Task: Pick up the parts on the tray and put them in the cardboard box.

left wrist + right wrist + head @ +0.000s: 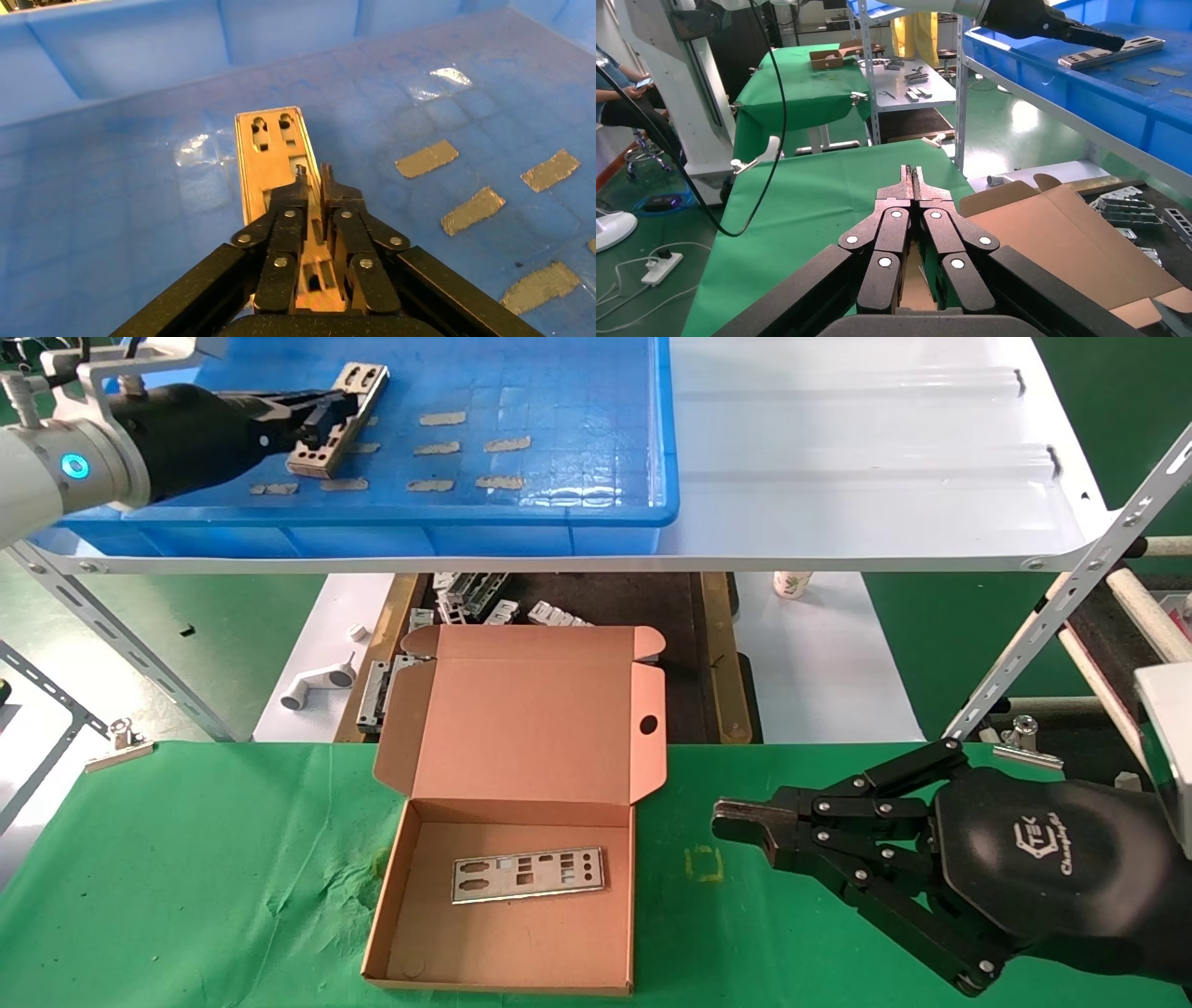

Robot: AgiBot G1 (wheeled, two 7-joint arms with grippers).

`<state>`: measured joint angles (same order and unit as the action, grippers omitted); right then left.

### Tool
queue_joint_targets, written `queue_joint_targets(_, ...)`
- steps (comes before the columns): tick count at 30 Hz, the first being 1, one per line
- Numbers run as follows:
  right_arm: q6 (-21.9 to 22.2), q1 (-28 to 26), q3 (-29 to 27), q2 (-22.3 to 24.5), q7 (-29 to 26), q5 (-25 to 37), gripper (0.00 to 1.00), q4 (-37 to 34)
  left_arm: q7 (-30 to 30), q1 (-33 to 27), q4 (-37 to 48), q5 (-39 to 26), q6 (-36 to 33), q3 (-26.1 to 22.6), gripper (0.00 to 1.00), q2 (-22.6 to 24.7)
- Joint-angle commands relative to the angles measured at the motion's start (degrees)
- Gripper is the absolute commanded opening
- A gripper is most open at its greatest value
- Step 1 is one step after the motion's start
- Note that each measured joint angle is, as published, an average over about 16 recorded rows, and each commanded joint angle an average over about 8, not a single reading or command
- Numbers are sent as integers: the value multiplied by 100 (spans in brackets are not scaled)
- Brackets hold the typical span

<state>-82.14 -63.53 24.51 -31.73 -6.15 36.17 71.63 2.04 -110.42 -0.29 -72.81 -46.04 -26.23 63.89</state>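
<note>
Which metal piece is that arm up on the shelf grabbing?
Look at the blue tray on the white shelf. A little left of its middle, the left gripper is shut on a thin silver plate with punched slots. It is the only plate in the tray; the other plate lies in the cardboard box.

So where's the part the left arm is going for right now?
In the head view, the metal plate sits in the blue tray, a little left of its middle, on the upper shelf, with the left gripper closed on it, beside the tan tape patches.
</note>
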Motion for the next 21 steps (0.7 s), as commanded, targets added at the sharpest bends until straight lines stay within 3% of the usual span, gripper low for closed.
queue_joint_targets(1, 0, 0, 0, 0, 0, 0, 0, 0, 11, -9, -10, 7, -10, 5, 0, -7)
queue_joint_targets(5, 0, 0, 0, 0, 0, 0, 0, 0, 38, -20, -21, 26, -40, 18, 0, -19)
queue_joint_targets(6, 0, 0, 0, 0, 0, 0, 0, 0, 52, -23, -27, 28, -48, 20, 5, -24)
queue_joint_targets(13, 0, 0, 0, 0, 0, 0, 0, 0, 160, -41, -47, 31, -97, 23, 92, -61)
queue_joint_targets(14, 0, 0, 0, 0, 0, 0, 0, 0, 155, -46, -36, 33, -105, 24, 100, -64)
queue_joint_targets(21, 0, 0, 0, 0, 0, 0, 0, 0, 37, -92, 51, 14, -142, 10, 100, -76)
